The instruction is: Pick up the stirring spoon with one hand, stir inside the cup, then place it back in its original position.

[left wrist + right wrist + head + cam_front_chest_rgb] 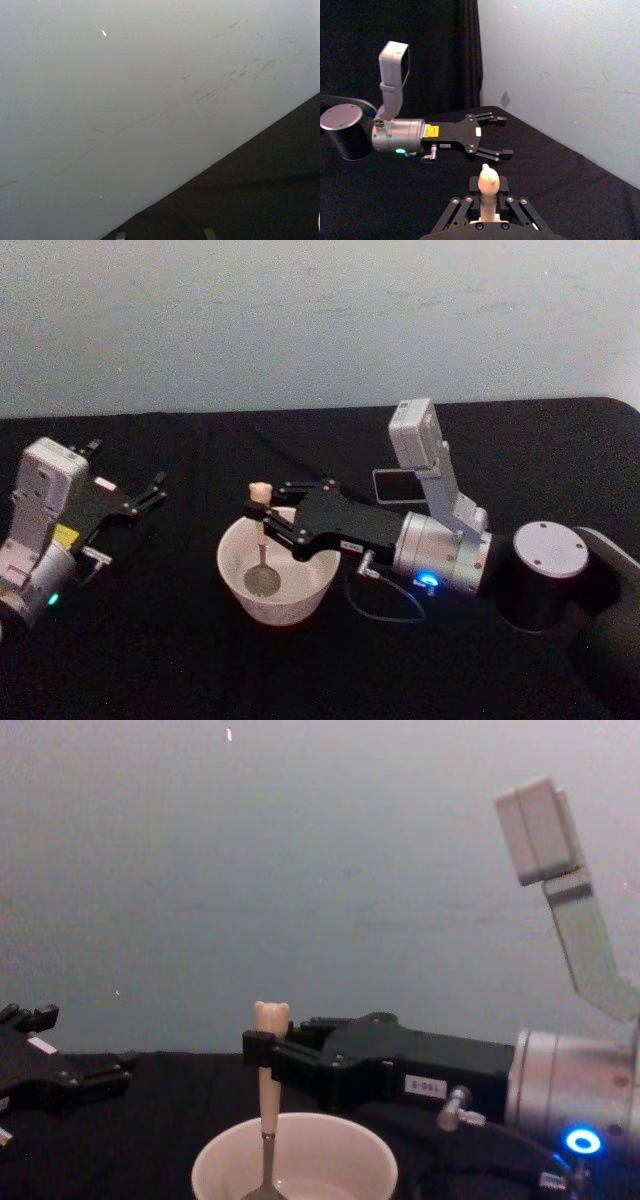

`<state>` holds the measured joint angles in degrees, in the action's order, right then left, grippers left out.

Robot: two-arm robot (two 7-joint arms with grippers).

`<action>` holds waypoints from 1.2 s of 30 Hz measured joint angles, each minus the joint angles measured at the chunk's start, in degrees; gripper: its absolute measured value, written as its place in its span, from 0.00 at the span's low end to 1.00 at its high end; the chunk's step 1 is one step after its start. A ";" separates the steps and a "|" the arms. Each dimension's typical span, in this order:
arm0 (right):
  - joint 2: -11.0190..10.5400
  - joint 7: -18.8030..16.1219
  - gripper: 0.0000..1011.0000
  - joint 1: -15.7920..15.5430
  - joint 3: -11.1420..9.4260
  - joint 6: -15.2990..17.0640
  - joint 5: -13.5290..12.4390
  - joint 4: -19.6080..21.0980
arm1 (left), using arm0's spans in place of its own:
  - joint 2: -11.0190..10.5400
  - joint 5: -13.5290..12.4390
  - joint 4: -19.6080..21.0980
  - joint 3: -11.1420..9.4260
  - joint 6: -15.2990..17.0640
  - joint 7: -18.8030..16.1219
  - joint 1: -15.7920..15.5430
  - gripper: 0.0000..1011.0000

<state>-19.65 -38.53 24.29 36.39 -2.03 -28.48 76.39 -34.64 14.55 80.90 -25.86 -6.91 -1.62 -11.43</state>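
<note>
The cup point(215, 1156) stands closest, a wide cream bowl at the front of the black worktop point(150, 660), roughly at the middle.

At the far left, the left arm point(45, 530) lies low over the cloth with a green light point(52, 598) on its wrist. The left jaws point across the worktop toward the right. They are spread apart with nothing between them, well clear of the cup.

In the middle, the stirring spoon point(267, 1105) stands upright in the cup. Its bear head is at the top and its pale wooden handle rises above the rim. The thin dark stem runs down inside, and the spoon's bowl sits low near the cup's floor.

The right arm point(440, 550) reaches in from the right, level with the cloth and over the cup's right rim. The right jaws are closed on the wooden handle just below the bear head. A blue light point(430, 583) glows on this arm's wrist.

Behind the right arm, farther back on the worktop, lies a small dark rectangular object point(392, 486) partly hidden by the wrist camera mount.
</note>
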 joint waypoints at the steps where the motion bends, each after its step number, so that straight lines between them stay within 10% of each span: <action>1: 0.49 0.29 0.20 0.32 0.11 -0.01 0.24 -0.61 | 0.00 0.00 0.00 0.00 0.00 0.00 0.00 0.99; 20: 3.48 4.36 0.20 2.77 -2.56 -0.98 2.17 -6.45 | 0.00 0.00 0.00 0.00 0.00 0.00 0.00 0.99; 36: -1.15 3.68 0.20 -2.59 -4.38 1.07 1.16 1.38 | 0.00 0.00 0.00 0.00 0.00 0.00 0.00 0.99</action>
<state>-20.79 -34.84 21.70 32.01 -0.95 -27.32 77.77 -34.65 14.55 80.90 -25.86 -6.91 -1.62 -11.43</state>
